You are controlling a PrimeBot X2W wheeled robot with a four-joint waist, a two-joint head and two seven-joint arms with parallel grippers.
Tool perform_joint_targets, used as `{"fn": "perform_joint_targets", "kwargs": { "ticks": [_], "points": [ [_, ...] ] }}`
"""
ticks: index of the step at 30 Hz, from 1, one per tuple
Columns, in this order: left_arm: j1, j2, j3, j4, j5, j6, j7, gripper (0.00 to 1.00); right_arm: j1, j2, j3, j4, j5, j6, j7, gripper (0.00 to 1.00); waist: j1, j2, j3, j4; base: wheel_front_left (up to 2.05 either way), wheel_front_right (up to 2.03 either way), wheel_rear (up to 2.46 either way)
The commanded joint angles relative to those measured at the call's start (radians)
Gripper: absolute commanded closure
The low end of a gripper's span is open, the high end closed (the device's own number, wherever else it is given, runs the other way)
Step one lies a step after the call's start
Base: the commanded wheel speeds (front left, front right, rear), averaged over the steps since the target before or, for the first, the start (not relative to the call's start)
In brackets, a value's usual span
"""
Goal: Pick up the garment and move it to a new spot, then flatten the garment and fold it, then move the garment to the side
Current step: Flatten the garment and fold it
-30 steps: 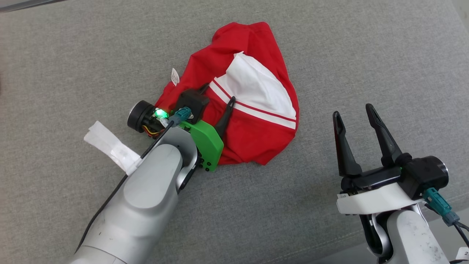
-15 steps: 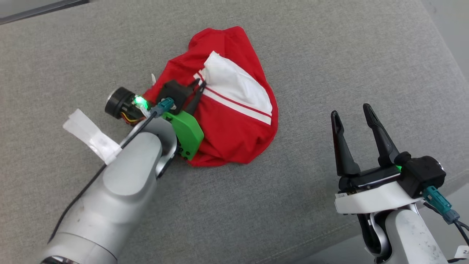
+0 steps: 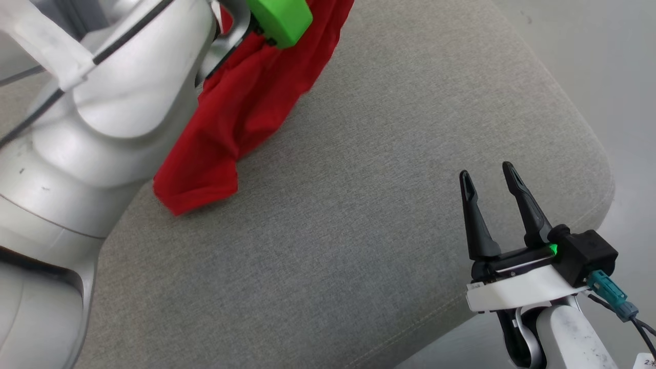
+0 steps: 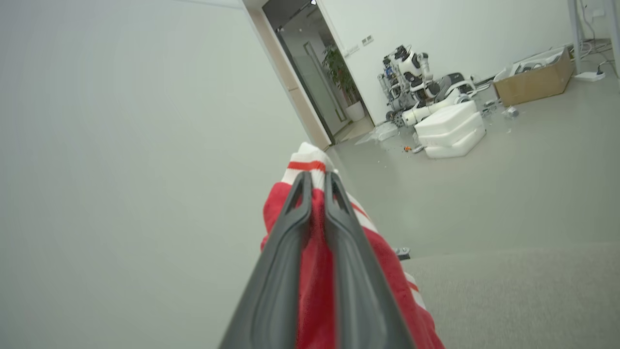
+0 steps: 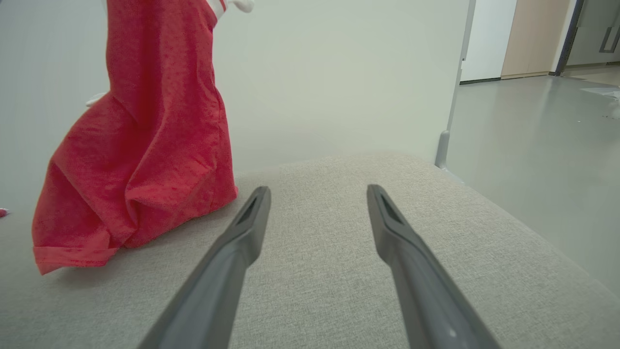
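Red garment (image 3: 241, 113) hangs above the grey cushion (image 3: 359, 215), its lower hem touching the cushion, with your left gripper (image 4: 317, 175) clamped on its striped top. Your right gripper (image 3: 486, 170) hovers over the cushion's near corner, fingers apart.

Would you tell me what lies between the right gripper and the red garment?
The stretch from the right gripper to the red garment is bare grey cushion, as the head and right wrist views show.

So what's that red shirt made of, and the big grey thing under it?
Red garment: thin, soft cloth, probably a cotton knit, matte; it hangs in limp folds. Grey cushion: padded, covered in coarse woven fabric; a speckled weave and rounded edges show.
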Motion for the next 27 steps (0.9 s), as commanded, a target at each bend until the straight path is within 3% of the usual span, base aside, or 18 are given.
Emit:
{"fn": "perform_joint_targets", "kwargs": {
  "ticks": [1, 5, 8, 11, 14, 17, 21, 27],
  "points": [
    [-0.037, 0.009, -0.009, -0.026, -0.022, 0.0, -0.026, 1.0, 0.017, 0.0, -0.004, 0.0, 0.001, -0.002, 0.0, 0.0, 0.0, -0.0001, -0.037, -0.033, 0.0, 0.0, 0.0],
    [-0.058, 0.038, -0.02, -0.119, -0.039, 0.0, -0.064, 1.0, 0.018, 0.0, -0.015, -0.007, -0.01, -0.002, 0.0, 0.0, 0.0, -0.0001, -0.043, -0.012, 0.0, 0.0, 0.0],
    [0.031, 0.077, -0.004, -0.219, -0.046, 0.0, -0.069, 1.0, 0.021, 0.0, -0.019, -0.01, -0.021, -0.002, 0.0, 0.0, 0.0, -0.0001, -0.036, 0.024, 0.0, 0.0, 0.0],
    [0.201, 0.134, 0.038, -0.347, -0.036, 0.01, -0.068, 1.0, 0.025, -0.001, -0.037, -0.015, -0.032, -0.002, 0.0, 0.0, 0.0, -0.0001, -0.025, 0.077, 0.0, 0.0, 0.0],
    [0.43, 0.184, 0.109, -0.45, -0.039, 0.056, -0.069, 1.0, 0.023, 0.0, -0.042, -0.015, -0.046, -0.002, 0.0, 0.0, 0.0, -0.0001, -0.011, 0.119, 0.0, 0.0, 0.0],
    [0.655, 0.2, 0.21, -0.527, -0.041, 0.098, -0.069, 1.0, 0.018, -0.001, -0.055, -0.021, -0.055, -0.002, 0.0, 0.0, 0.0, -0.0001, 0.006, 0.151, 0.0, 0.0, 0.0],
    [0.936, 0.152, 0.408, -0.604, -0.02, 0.133, -0.069, 1.0, 0.015, -0.001, -0.067, -0.018, -0.065, -0.002, 0.0, 0.0, 0.0, -0.0001, 0.021, 0.185, 0.0, 0.0, 0.0],
    [1.208, 0.003, 0.697, -0.624, 0.031, 0.061, -0.069, 1.0, 0.028, -0.001, -0.077, -0.011, -0.083, -0.002, 0.0, 0.0, 0.0, -0.0001, 0.016, 0.229, 0.0, 0.0, 0.0]
  ]
}}
